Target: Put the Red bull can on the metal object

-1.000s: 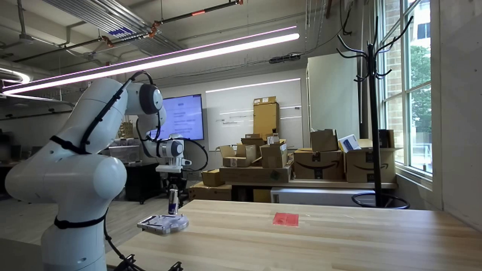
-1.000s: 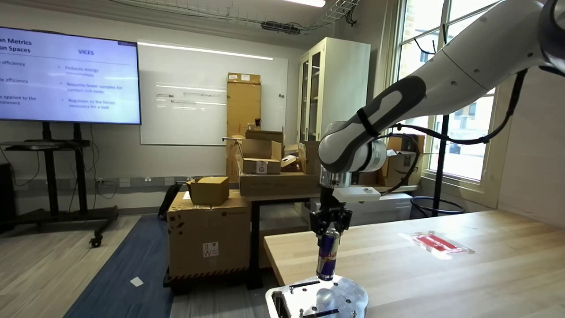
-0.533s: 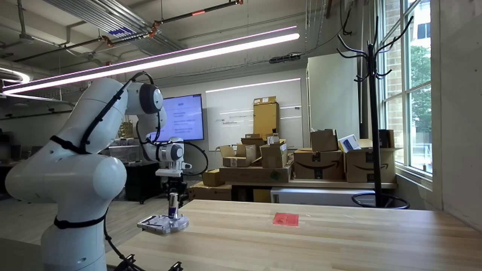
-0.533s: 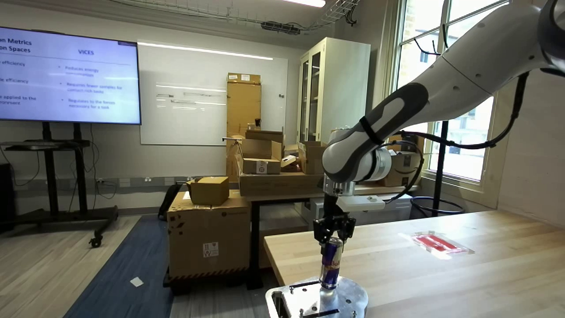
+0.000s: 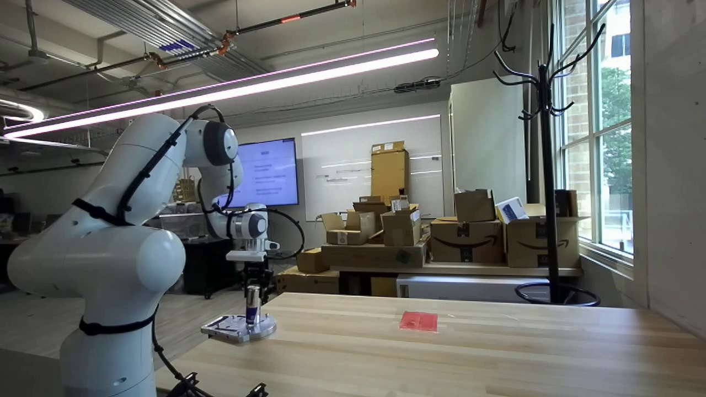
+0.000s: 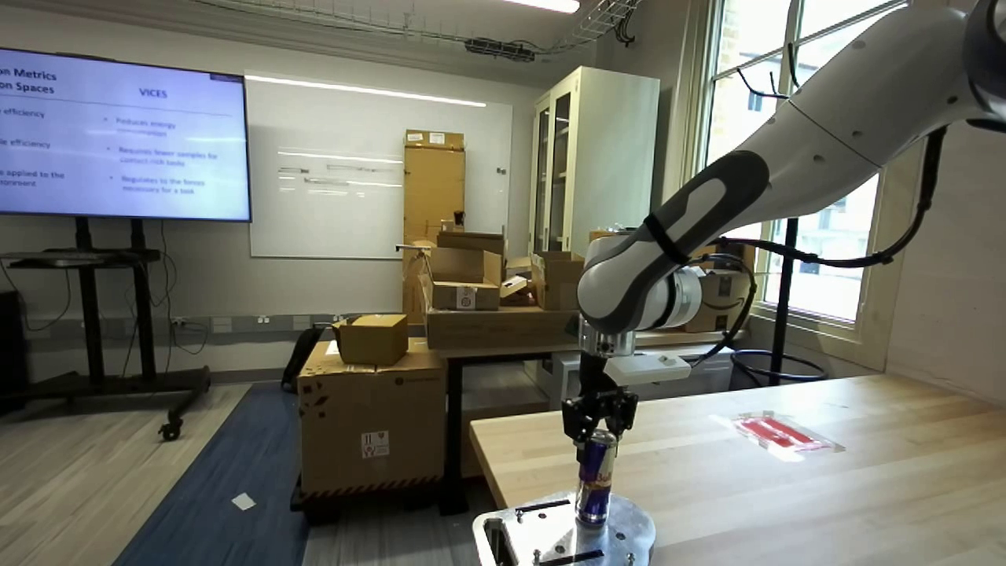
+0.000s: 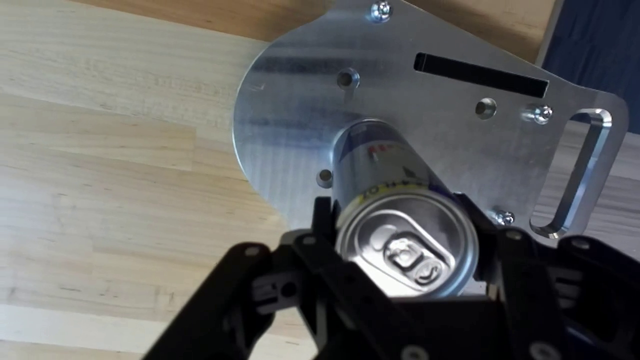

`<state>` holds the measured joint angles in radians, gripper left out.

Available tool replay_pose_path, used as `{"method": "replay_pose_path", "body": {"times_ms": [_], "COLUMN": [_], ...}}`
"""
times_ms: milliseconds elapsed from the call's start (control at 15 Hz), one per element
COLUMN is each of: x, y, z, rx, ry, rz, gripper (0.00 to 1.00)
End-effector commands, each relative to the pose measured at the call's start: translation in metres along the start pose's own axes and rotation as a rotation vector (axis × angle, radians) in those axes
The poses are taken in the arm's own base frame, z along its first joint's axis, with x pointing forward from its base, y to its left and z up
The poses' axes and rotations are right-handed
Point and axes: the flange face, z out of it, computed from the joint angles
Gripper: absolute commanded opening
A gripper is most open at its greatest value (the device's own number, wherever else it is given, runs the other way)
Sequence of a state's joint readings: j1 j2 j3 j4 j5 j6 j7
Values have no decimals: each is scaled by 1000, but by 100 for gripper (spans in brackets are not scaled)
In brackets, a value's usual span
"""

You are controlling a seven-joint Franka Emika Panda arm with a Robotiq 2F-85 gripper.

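Note:
The Red bull can (image 6: pixel 595 481) stands upright, blue and silver, over the round part of the metal object (image 6: pixel 633 519). My gripper (image 6: pixel 599 442) is shut on the can's upper part. In the wrist view the gripper (image 7: pixel 397 215) has a black finger against each side of the can (image 7: pixel 400 245), whose lid faces the camera. The metal object (image 7: pixel 440 130) is a flat silvery plate with holes, a slot and a handle cut-out. The can (image 5: pixel 253 309) also shows over the plate (image 5: pixel 226 327) in an exterior view. Its base is at or just above the plate; firm contact cannot be told.
The plate lies at a corner of the wooden table (image 5: pixel 452 358), with its handle end at the edge. A flat red item (image 5: pixel 418 321) lies farther along the table, also seen in an exterior view (image 6: pixel 778 434). Cardboard boxes (image 6: pixel 373 424) stand behind the table.
My gripper has come down with the can, from above the plate to its surface or nearly so. In the last half second it has moved only slightly farther down and sideways over the plate.

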<state>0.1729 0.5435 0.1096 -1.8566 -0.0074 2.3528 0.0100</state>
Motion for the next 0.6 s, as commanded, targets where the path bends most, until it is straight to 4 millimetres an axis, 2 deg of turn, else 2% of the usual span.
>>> {"method": "replay_pose_path", "body": {"times_ms": [0, 67, 133, 333, 533], "x": [-12, -15, -19, -36, -57], "y": [-5, -6, -8, -16, -23], "z": [-6, -6, -7, -21, -44], "rx": [-66, -89, -105, -171, -246], "ry": [-25, -30, -32, -23, 10], "rz": [-52, -66, -80, -145, -204], "gripper": [89, 97, 100, 100, 100]}}
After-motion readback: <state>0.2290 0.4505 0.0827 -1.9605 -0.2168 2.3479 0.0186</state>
